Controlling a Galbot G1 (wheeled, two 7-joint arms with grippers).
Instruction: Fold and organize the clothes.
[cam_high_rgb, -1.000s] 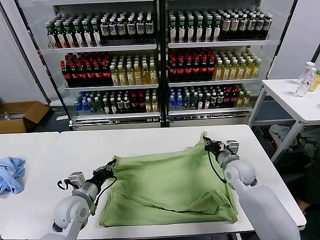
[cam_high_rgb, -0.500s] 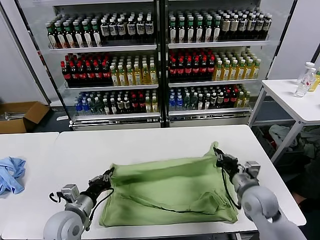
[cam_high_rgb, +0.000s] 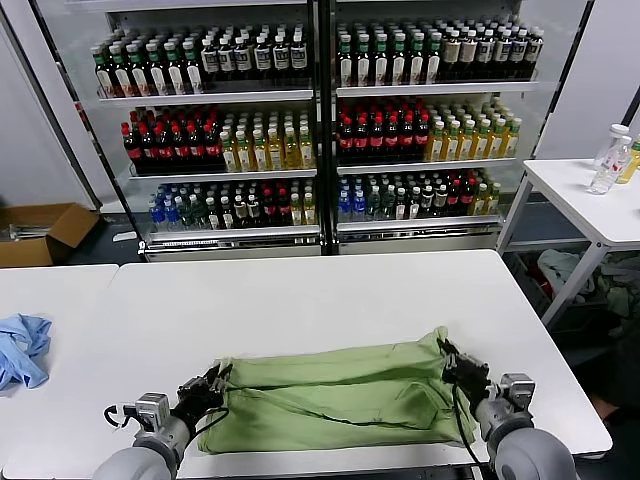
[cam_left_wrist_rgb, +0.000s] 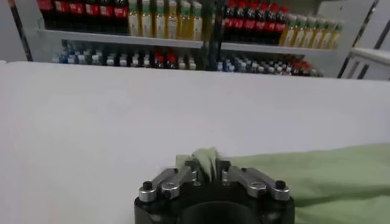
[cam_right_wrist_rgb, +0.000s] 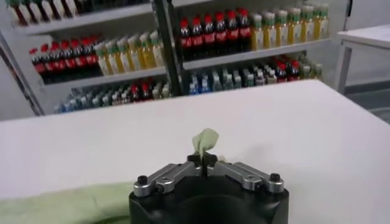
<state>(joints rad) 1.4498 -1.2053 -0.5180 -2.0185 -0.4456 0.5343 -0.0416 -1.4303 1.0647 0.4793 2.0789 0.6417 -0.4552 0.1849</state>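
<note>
The light green polo shirt (cam_high_rgb: 335, 395) lies folded into a long low band across the near part of the white table (cam_high_rgb: 300, 300), plain green side up. My left gripper (cam_high_rgb: 212, 383) is starting to open at the shirt's left corner; a bunch of green cloth (cam_left_wrist_rgb: 206, 162) sticks up between its fingers. My right gripper (cam_high_rgb: 452, 362) is starting to open at the shirt's right corner, with a small green tip (cam_right_wrist_rgb: 205, 140) poking out above the fingers. Collar, buttons and chest print are hidden.
A blue cloth (cam_high_rgb: 22, 348) lies on the table to the left. A cardboard box (cam_high_rgb: 40, 230) sits on the floor beyond it. Drink coolers (cam_high_rgb: 320, 120) stand behind the table. A side table (cam_high_rgb: 590, 195) with bottles is at the far right.
Both grippers have pulled the shirt's far edge toward me and down, folding it over the near half. The shirt went from a wide spread shape to a narrow band.
</note>
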